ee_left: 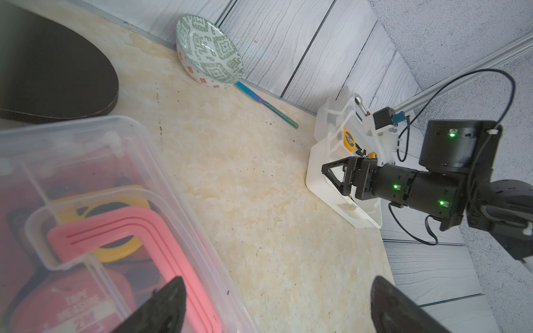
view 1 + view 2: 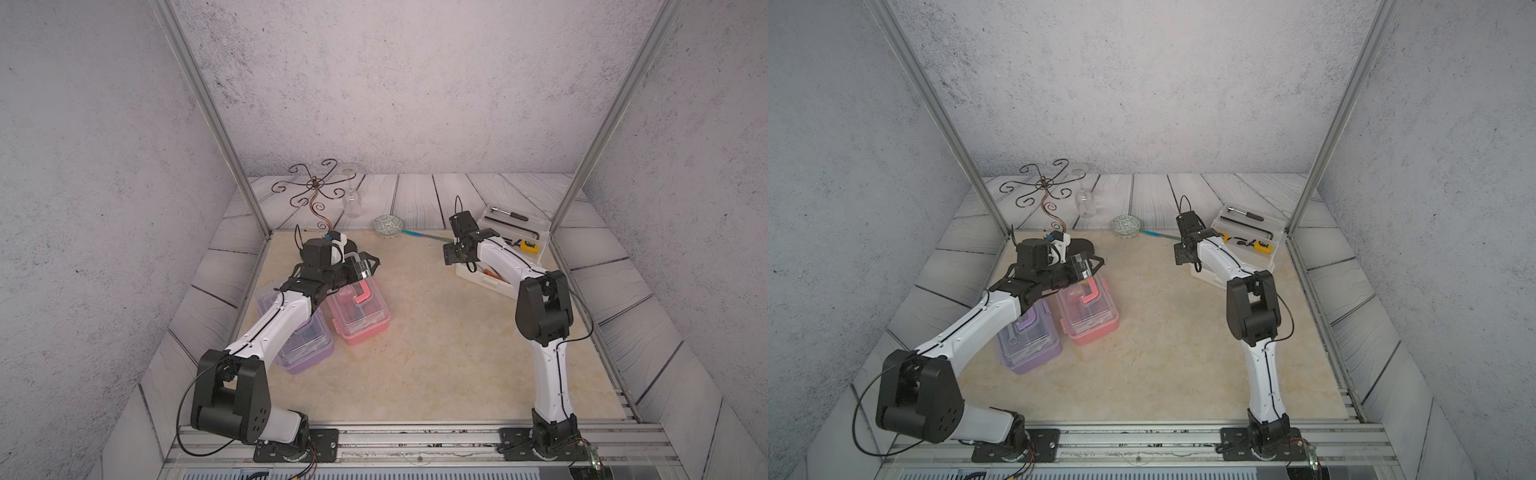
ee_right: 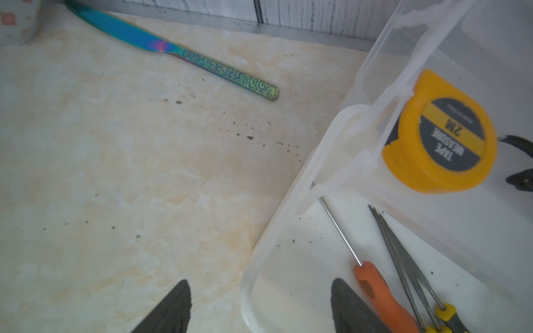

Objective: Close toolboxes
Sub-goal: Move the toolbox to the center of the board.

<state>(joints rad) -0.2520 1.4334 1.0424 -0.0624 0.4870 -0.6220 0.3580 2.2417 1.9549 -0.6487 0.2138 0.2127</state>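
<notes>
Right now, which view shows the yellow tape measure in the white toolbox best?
The right wrist view: the tape measure is close, label readable. Both top views show a yellow spot; the left wrist view shows it partly hidden.

top views: high over front rail (image 2: 415, 436), face back wall (image 2: 395, 83), far, both cover whole desk (image 2: 436, 353) | left wrist: near pink toolbox (image 1: 129, 227), faces right pincer (image 1: 334, 178) | right wrist: near, down onto white toolbox (image 3: 300, 259); both wrists show knife (image 3: 173, 50)

yellow tape measure (image 3: 438, 135), "TAPE MEASURE 2M"
</notes>
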